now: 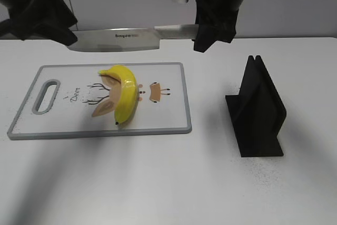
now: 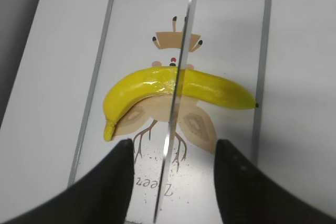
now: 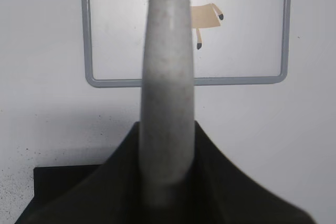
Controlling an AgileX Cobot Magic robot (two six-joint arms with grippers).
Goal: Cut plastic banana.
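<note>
A yellow plastic banana (image 1: 125, 96) lies whole on a white, grey-rimmed cutting board (image 1: 168, 125) with a deer drawing. My right gripper (image 1: 208, 32) is shut on the grey handle (image 3: 167, 77) of a steel knife (image 1: 121, 39) and holds it level above the board's far edge. My left gripper (image 1: 68, 38) is at the blade's tip. In the left wrist view its jaws (image 2: 173, 148) are wide open, with the blade (image 2: 181, 51) edge-on between them and not touching them. The blade runs above the middle of the banana (image 2: 173, 90). The banana is hidden in the right wrist view.
A black knife stand (image 1: 258, 111) stands on the white table to the right of the board; its base shows in the right wrist view (image 3: 58, 182). The board (image 2: 231, 35) has a handle slot (image 1: 46, 96) at its left end.
</note>
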